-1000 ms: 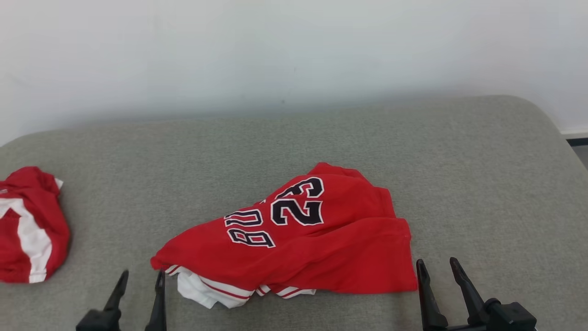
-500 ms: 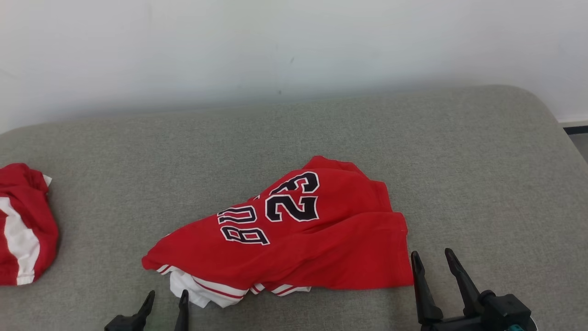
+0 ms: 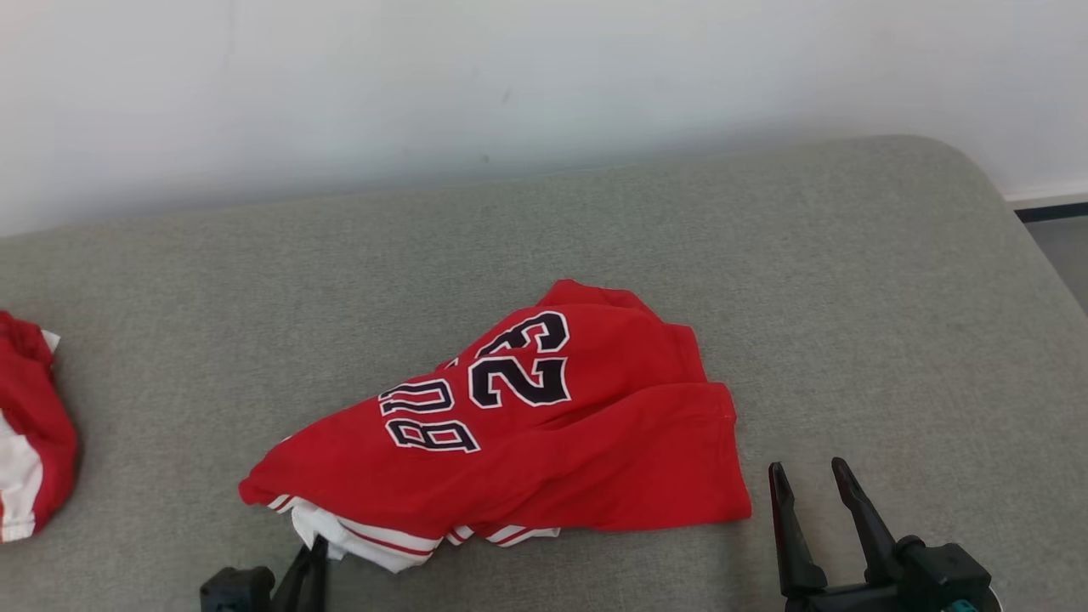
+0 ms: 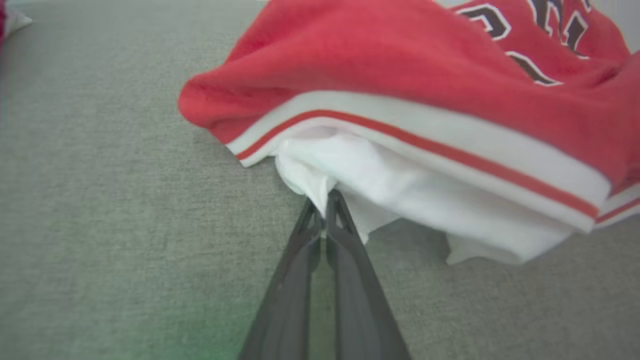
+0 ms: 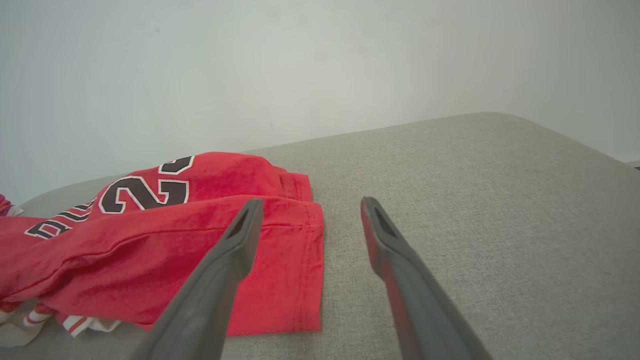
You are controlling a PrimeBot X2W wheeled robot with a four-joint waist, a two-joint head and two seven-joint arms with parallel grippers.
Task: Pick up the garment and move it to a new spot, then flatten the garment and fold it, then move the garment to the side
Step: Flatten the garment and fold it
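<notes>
The garment (image 3: 527, 442) is a red jersey with black "23" lettering and white striped trim, lying crumpled in the middle of the grey padded surface (image 3: 595, 229). My left gripper (image 3: 314, 552) sits at its near left corner, shut on a fold of the white fabric (image 4: 350, 175) that sticks out under the red hem. The left wrist view has the two fingers (image 4: 345, 240) pressed together with the cloth pinched at their tips. My right gripper (image 3: 812, 480) stands open just off the garment's near right corner (image 5: 300, 280), touching nothing.
A second red-and-white piece of clothing (image 3: 25, 459) lies at the far left edge of the surface. A pale wall (image 3: 510, 76) rises behind. The surface rounds off at the right, with floor (image 3: 1062, 246) beyond it.
The head camera has turned, shifting the whole picture left. My left gripper has moved right to the garment's white corner and shut on it. The right gripper stays open in place.
</notes>
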